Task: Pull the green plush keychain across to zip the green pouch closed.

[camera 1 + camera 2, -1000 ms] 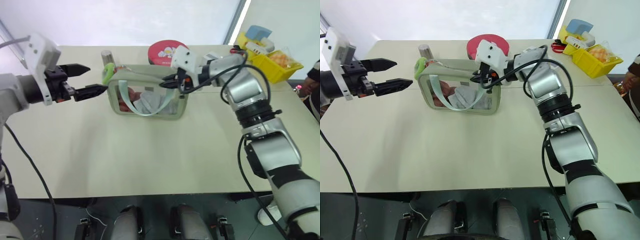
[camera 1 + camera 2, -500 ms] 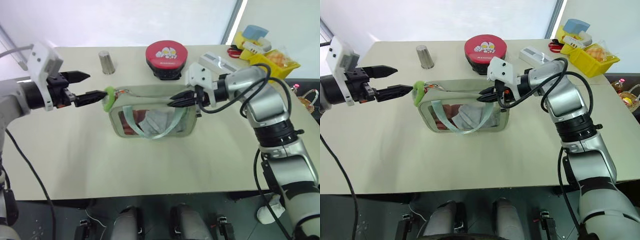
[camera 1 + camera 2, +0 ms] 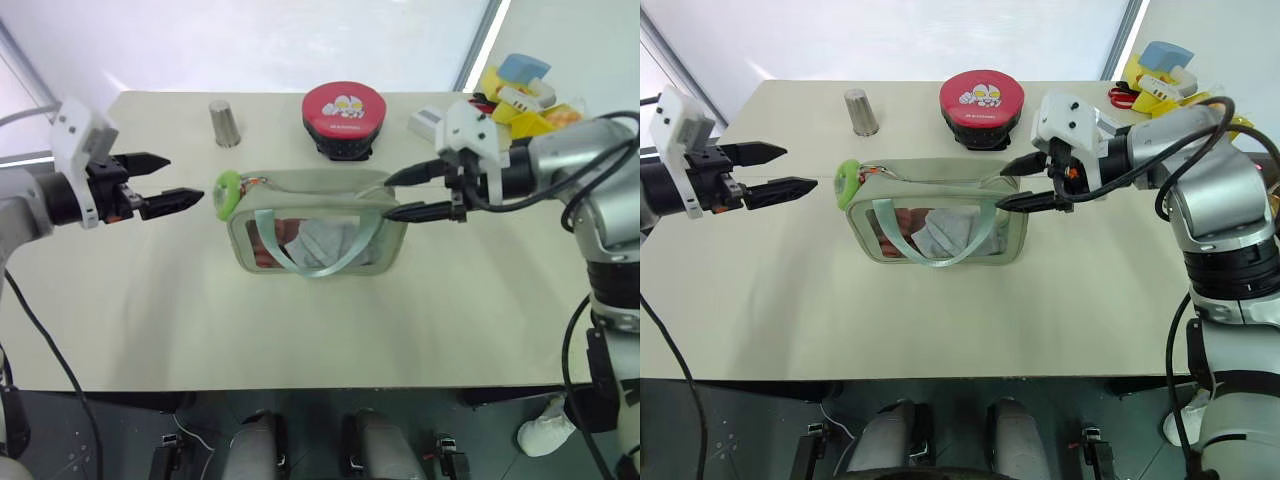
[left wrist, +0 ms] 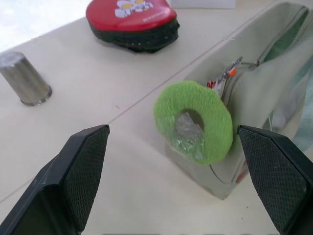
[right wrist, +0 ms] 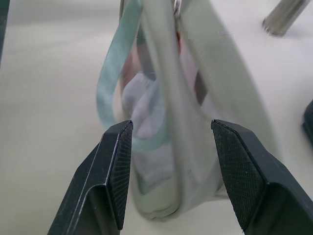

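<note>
**Both claws off the pouch, keychain sitting at its left end**

While the green pouch stands upright on the table, my 2 claws flank it without holding anything. My left claw is spread wide, its tips pointing at the green plush keychain but apart from it; the left wrist view has the fuzzy ring between the 2 fingers with table showing to its left and the pouch to its right. My right claw has its jaws parted at the pouch's right end, 1 finger above the top edge and 1 lower down beside the end; I cannot tell whether either grazes the fabric. The mint strap droops across the clear front panel.

I cannot tell from here how much of the zipper is closed, so which way the charm must travel is a judgement call.

What worries me: with nothing bracing the far end, a pull on the charm would likely drag the whole soft bag across the table instead of running the slider. The plush ring is squashy, so a shallow pinch could slip off. A slide toward the back would bring the pouch against the red round case or the metal cup just behind it.
</note>
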`<control>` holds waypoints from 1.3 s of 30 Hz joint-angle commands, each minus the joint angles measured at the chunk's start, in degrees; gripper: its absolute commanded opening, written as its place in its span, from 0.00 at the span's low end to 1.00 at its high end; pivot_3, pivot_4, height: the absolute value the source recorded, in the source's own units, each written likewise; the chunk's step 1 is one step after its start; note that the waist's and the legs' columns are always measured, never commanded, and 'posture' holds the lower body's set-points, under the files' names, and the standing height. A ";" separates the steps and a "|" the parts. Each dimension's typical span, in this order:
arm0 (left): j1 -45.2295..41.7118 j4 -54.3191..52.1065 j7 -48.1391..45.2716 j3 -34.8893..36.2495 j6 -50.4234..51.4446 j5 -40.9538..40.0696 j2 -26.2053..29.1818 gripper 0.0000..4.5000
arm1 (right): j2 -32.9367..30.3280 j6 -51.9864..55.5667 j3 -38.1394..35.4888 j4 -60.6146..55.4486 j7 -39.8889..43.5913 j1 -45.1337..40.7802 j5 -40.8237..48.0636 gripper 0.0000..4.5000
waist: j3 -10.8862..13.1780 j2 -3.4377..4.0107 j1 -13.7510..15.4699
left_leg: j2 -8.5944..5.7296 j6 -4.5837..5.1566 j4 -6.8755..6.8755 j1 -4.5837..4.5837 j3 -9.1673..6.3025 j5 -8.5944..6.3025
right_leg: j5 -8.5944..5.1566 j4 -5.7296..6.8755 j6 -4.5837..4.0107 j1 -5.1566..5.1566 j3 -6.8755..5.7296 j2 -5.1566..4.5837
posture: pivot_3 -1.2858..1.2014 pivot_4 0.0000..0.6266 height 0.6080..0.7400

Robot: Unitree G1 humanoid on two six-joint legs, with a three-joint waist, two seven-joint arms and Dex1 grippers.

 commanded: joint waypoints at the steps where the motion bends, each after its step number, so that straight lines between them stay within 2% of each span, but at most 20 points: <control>1: -0.81 -0.02 0.36 1.53 -1.11 0.42 0.51 1.00 | 0.49 -0.88 -0.34 -1.22 -1.34 0.91 0.62 0.59 | 0.00 0.00 0.00 | 0.00 0.00 -0.01 0.00 0.00 0.00 | 0.00 0.00 0.00 0.00 0.00 0.00 | 0.52 0.24 1.00; 5: 1.25 -1.07 -0.29 1.99 -0.64 0.16 1.37 1.00 | 1.58 -2.50 0.67 -0.02 -2.54 2.20 -0.12 0.59 | 0.00 0.00 0.01 | 0.00 0.00 0.01 0.00 0.00 0.00 | 0.00 0.00 0.00 0.00 0.00 0.00 | 0.52 0.24 1.00; 8: 1.92 -1.80 -0.12 2.74 0.29 -0.62 1.60 1.00 | 2.47 -2.67 0.75 0.19 -2.95 2.57 0.56 0.41 | 0.00 0.00 0.07 | 0.01 0.00 0.00 -0.01 -0.01 0.00 | 0.00 0.00 0.00 0.00 0.00 0.02 | 0.52 0.24 1.00; 11: 3.13 -2.10 0.82 2.17 -0.53 0.23 0.53 1.00 | 3.01 -2.49 1.06 -0.81 -2.98 2.74 1.17 0.08 | 0.00 0.00 0.07 | 0.00 0.00 0.01 0.00 0.00 0.00 | 0.00 0.00 0.00 0.00 0.01 0.01 | 0.52 0.24 1.00; 12: 3.08 -1.83 1.65 2.04 -1.15 0.67 -0.22 1.00 | 3.03 -2.51 1.15 -0.99 -2.92 2.73 1.26 0.02 | 0.00 0.00 0.05 | 0.00 0.00 0.00 0.00 0.00 0.00 | 0.00 0.00 0.00 0.00 0.01 0.00 | 0.52 0.24 1.00; 15: -0.26 2.52 6.53 1.88 -2.15 2.05 -4.06 1.00 | 2.56 -2.74 1.57 -1.48 -2.59 2.93 1.22 0.02 | -0.01 -0.01 0.14 | 0.00 0.00 0.01 0.01 -0.01 0.00 | 0.00 0.01 0.00 0.02 0.00 0.01 | 0.52 0.24 1.00; 21: -3.28 8.56 6.84 -1.00 -6.09 4.88 -7.91 1.00 | 1.98 -2.19 1.88 -2.88 -2.32 3.85 1.67 0.02 | -0.01 -0.01 0.05 | 0.00 0.00 0.01 0.00 0.00 0.00 | 0.00 -0.03 0.00 0.02 0.01 0.03 | 0.52 0.24 1.00; 26: -5.02 8.96 5.95 -3.47 -5.80 4.50 -11.72 1.00 | 2.73 -1.25 1.96 -3.51 -3.51 3.50 1.75 0.02 | -0.02 -0.02 0.04 | 0.01 0.00 0.02 0.00 0.00 0.00 | 0.00 -0.01 0.00 0.02 0.01 0.05 | 0.52 0.24 1.00; 32: -3.63 7.53 4.13 -4.92 -4.58 4.68 -12.22 1.00 | 3.19 -1.04 2.03 -3.58 -4.64 3.23 1.65 0.02 | -0.02 -0.02 -0.11 | 0.02 -0.01 0.02 0.01 0.00 0.00 | 0.00 0.00 0.00 0.02 0.01 0.06 | 0.52 0.24 1.00; 39: -4.81 10.75 5.15 -6.36 -7.47 7.30 -15.22 1.00 | 2.99 -0.34 2.00 -3.87 -5.08 2.74 2.00 0.02 | -0.02 -0.02 0.04 | 0.01 0.00 0.02 0.01 0.00 0.00 | 0.00 0.00 0.00 0.03 0.01 0.05 | 0.52 0.24 1.00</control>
